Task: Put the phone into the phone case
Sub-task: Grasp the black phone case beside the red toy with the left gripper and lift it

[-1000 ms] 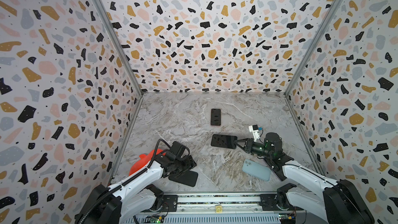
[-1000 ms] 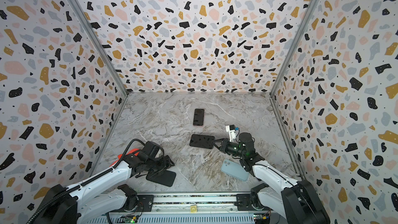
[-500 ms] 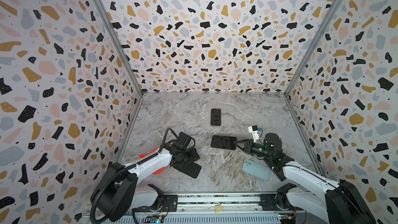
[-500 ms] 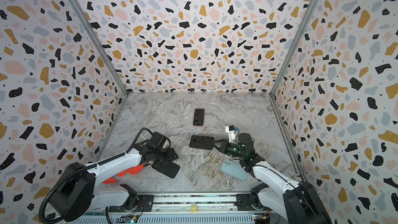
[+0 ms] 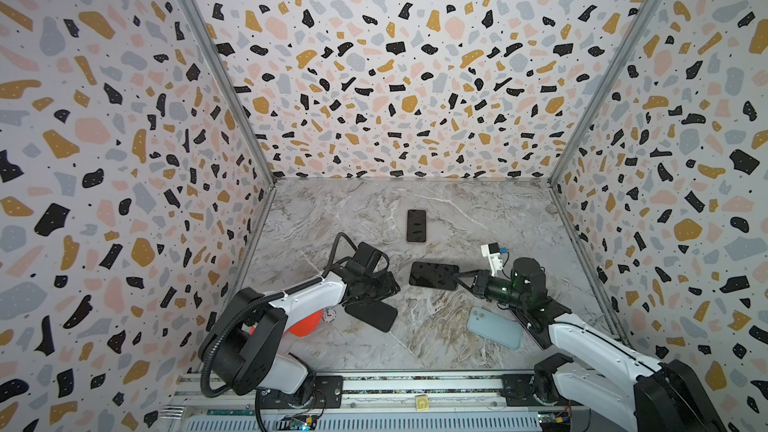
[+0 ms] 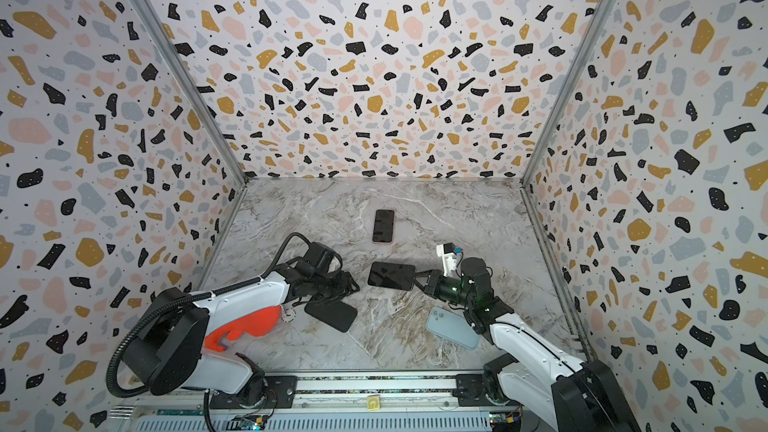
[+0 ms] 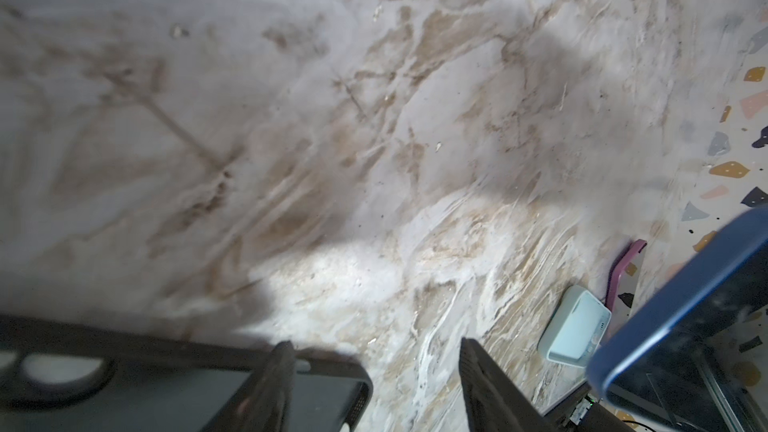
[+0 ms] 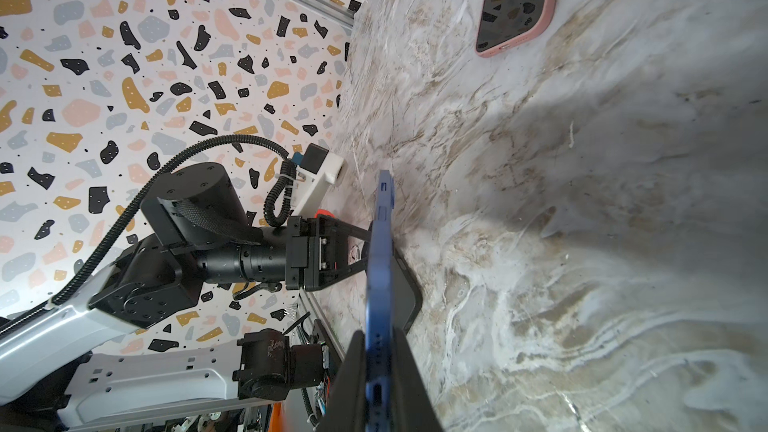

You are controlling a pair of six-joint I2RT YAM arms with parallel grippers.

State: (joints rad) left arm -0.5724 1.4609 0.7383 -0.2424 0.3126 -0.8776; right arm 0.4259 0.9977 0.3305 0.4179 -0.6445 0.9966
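Note:
The phone [image 5: 434, 275] [image 6: 390, 275] has a dark screen and a blue rim, and hangs level well above the marble floor, mid-right. My right gripper [image 5: 459, 279] [image 8: 380, 367] is shut on its near end; in the right wrist view the phone [image 8: 380, 251] shows edge-on. A black phone case [image 5: 371, 315] [image 7: 166, 392] lies flat, open side up, front of centre. My left gripper [image 5: 390, 286] [image 7: 374, 353] hovers open at the case's far end. One of its fingers [image 7: 276, 371] is over the case and the other is beside it, over bare floor.
A pink-rimmed phone [image 5: 416, 225] [image 8: 519, 2] lies screen up further back. Under my right arm, a light blue phone-shaped thing [image 5: 494, 327] [image 7: 575, 330] lies near the front right. A purple-edged flat thing [image 7: 623, 272] is beside it. An orange object [image 5: 305, 322] sits under my left arm.
My left arm has swung from the front left toward the middle, and its jaws have narrowed a little. The black case has shifted slightly back and right. The right arm has held still.

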